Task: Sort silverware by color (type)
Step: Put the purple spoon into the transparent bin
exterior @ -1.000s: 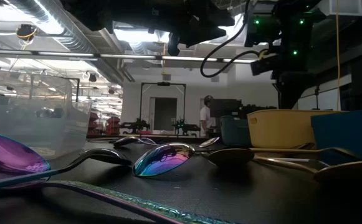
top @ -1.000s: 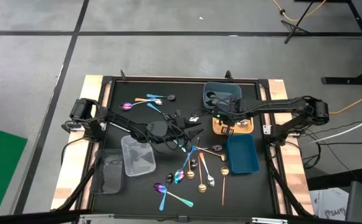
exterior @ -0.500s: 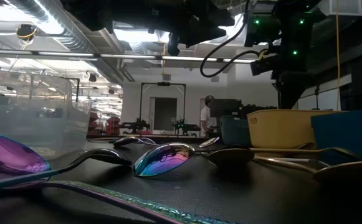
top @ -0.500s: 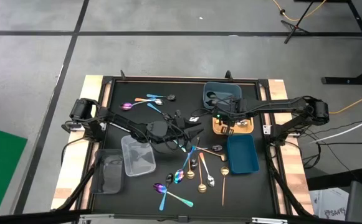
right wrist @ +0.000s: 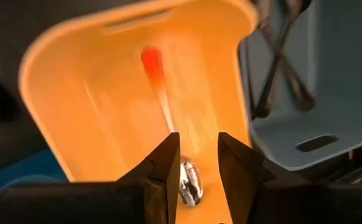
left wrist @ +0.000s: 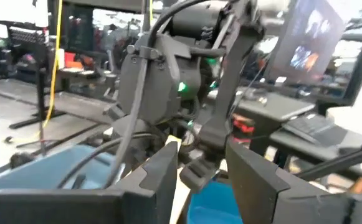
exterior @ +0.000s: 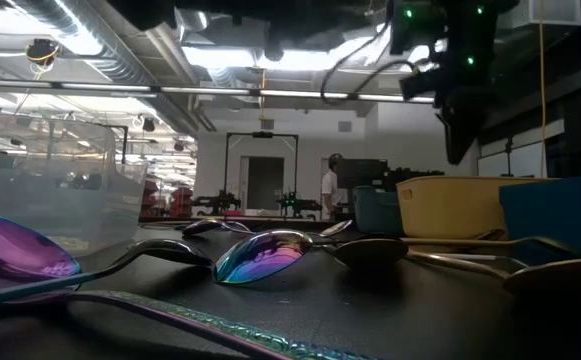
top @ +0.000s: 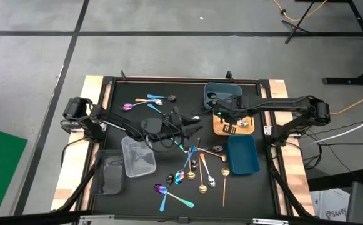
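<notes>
Hovering over the orange tray, our right gripper has its jaws parted with nothing between them. Directly beneath those jaws, the right wrist view shows a silver spoon bowl lying on the tray's floor, and its copper-orange handle lying farther ahead in the same tray. Just beyond the orange tray sits the grey-blue tray, where we see dark spoons crossed over one another.

Our left gripper is raised over the middle of the table, pointing toward the right arm, jaws apart and empty. Just below and ahead of those jaws, the main cluster of silverware lies loose on the table: teal-blue, gold, black, iridescent and copper-orange pieces, some overlapping. A smaller group in purple, teal-blue and black lies well behind the left jaws. Two more teal-blue and iridescent spoons lie past the main cluster.

A clear tray sits beside the left arm with a second clear tray touching it, and a dark blue tray lies next to the orange one.
</notes>
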